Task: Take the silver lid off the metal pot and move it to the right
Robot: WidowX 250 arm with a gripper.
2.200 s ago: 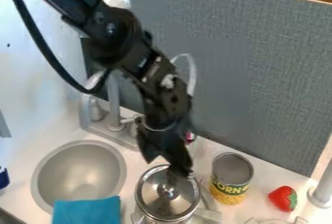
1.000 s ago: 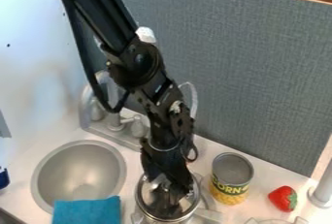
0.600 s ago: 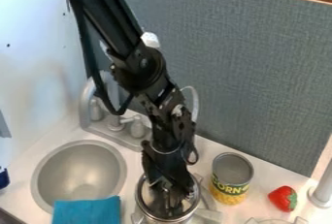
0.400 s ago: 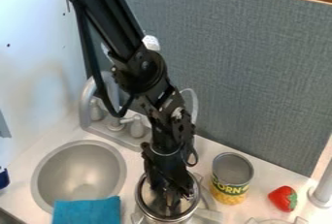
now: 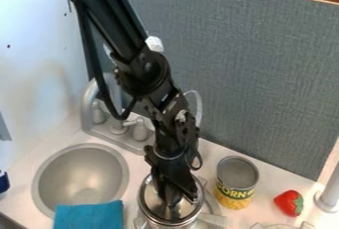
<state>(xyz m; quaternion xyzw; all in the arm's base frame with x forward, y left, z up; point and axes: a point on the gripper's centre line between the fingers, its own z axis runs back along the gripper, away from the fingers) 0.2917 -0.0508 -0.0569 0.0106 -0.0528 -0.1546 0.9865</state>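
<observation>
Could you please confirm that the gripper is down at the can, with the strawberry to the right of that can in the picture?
Not quite: the camera view shows the gripper down at the metal lid, with the strawberry to the right of the can.

Gripper (image 5: pixel 173 202) black, cloth (image 5: pixel 88 216) teal, pot lid (image 5: pixel 154 204) silver, strawberry (image 5: pixel 289 203) red with green top, corn can (image 5: pixel 236 182) yellow-green label, backboard (image 5: pixel 265 79) woven grey-blue.

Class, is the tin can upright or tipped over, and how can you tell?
Upright. The tin can shows its round top facing up, its label below.
</observation>
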